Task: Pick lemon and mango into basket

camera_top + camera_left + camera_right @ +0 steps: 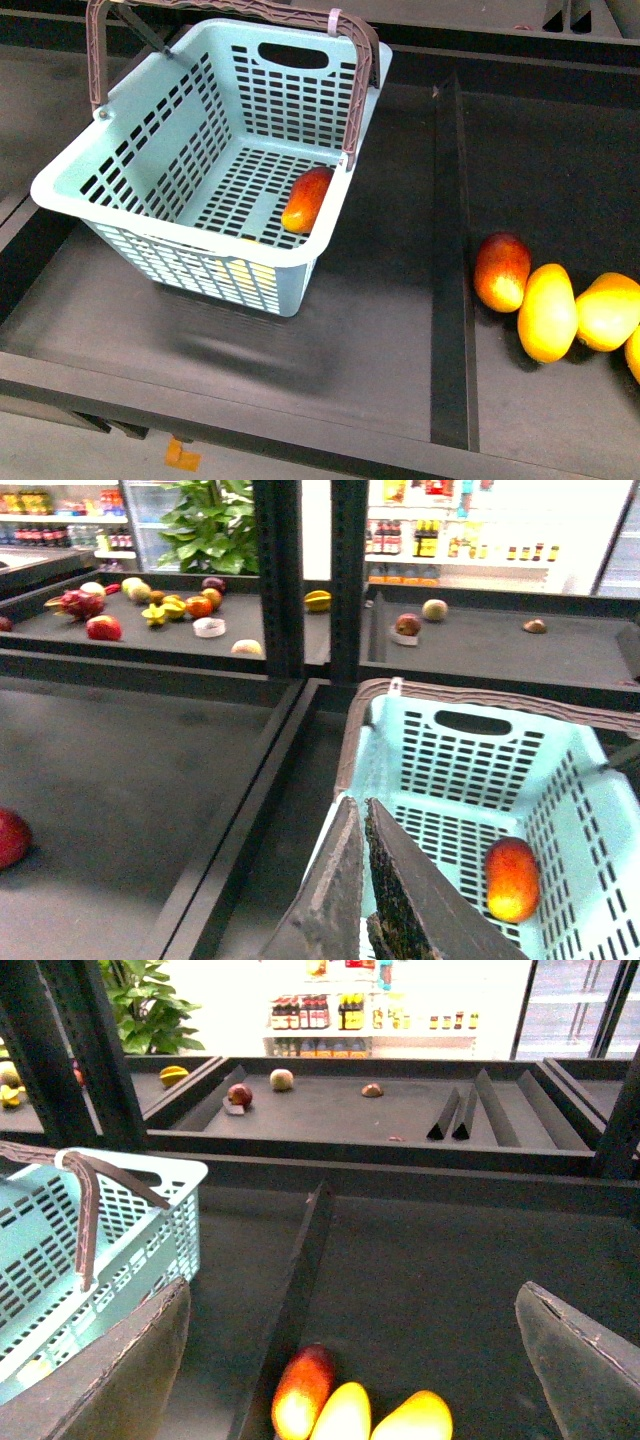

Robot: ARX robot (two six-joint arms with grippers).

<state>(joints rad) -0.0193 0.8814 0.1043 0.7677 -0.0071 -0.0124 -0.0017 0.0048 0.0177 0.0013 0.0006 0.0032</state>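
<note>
Dark display trays (400, 330) divided by a raised bar (448, 260) fill the front view, with store shelves and a plant behind them in the wrist views. On the left tray sits the basket (70, 185), tilted, its brown handle (100, 60) swung up over the far rim. Inside it, the mango (306, 199) lies against the right-hand wall, red above and orange-yellow below; the left wrist view shows the same mango (512, 879) on the slotted floor. A yellow patch seen through the slots of the near wall (240, 268) may be the lemon, though its shape cannot be told. On the right tray, a red-and-yellow fruit (502, 270) touches a row of yellow-orange mangoes (547, 311); these appear also beneath the right gripper (350, 1360), whose jaws stand wide apart with nothing between them. The left gripper (360, 880) hangs over the near edge of the basket, its two fingers (335, 890) pressed together with nothing visibly held. Neither arm appears in the front view.
</note>
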